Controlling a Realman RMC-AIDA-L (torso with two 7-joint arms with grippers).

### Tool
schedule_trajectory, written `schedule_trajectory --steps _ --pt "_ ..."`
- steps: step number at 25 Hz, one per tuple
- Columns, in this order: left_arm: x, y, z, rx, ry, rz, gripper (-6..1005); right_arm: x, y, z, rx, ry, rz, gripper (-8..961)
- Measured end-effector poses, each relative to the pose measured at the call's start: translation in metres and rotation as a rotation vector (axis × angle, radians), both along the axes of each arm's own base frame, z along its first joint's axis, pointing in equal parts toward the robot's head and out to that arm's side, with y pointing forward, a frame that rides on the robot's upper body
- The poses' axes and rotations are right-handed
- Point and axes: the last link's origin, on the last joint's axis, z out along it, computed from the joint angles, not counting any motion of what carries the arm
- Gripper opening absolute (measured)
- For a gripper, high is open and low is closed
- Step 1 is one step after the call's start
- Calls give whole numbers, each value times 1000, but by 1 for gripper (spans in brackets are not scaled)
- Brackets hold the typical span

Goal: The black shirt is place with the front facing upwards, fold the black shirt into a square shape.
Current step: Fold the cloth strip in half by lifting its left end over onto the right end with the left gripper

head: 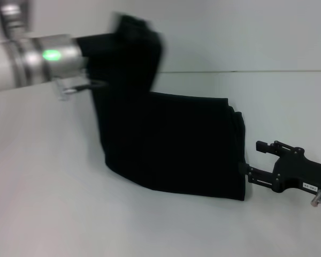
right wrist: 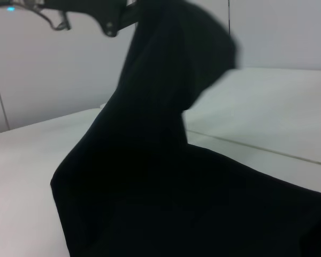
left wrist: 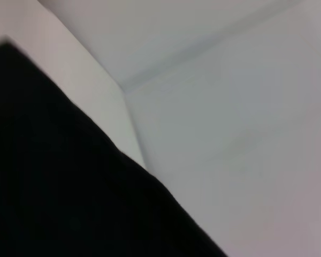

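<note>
Two grippers worked the large, soft black cloth shirt (head: pixel 171 150), limp and light on the white tabletop (head: pixel 43 203): left gripper (head: pixel 104 64) lifting its far end, fingers closed on it; right gripper (head: pixel 254 174) open near its edge.

A smooth white tabletop (head: pixel 53 203) fills the near part of the scene and runs to a straight far edge. Behind that edge stands a plain pale grey wall (head: pixel 246 32), seen in the right wrist view as flat panels divided by thin dark vertical seams (right wrist: pixel 228 21). Soft, even light falls across both surfaces.
</note>
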Motion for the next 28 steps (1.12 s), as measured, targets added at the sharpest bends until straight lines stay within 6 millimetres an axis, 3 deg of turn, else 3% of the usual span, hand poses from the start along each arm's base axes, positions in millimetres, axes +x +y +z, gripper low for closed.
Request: schedule_trajectory --steps 2,5,8,9,10,11,14,21,28 --pt "18 -8 -21 -62 -3 -58 17 1 -1 0 0 1 -3 809" --pt "25 -30 -48 -145 -39 -91 18 2 -1 -1 -1 -1 -10 809" --pt "14 -55 -71 -218 -82 -68 18 3 0 -5 5 -10 -33 808" --pt "14 -55 -71 -218 -82 -68 18 4 2 -7 7 -13 -42 808" --pt "-2 -77 -89 -275 -130 -29 18 4 4 -9 10 -12 -58 808" --pt "-5 -82 -93 -286 -142 -21 18 3 6 -12 14 -10 -73 808" --pt "-17 -97 -98 -297 -177 -7 18 -2 15 -23 16 -5 -110 808" --pt "-19 -100 -95 -289 -170 -39 17 -25 36 -51 -23 -36 -150 809" --pt "-16 -101 -97 -303 -144 -73 17 -40 57 -56 16 -45 -191 809"
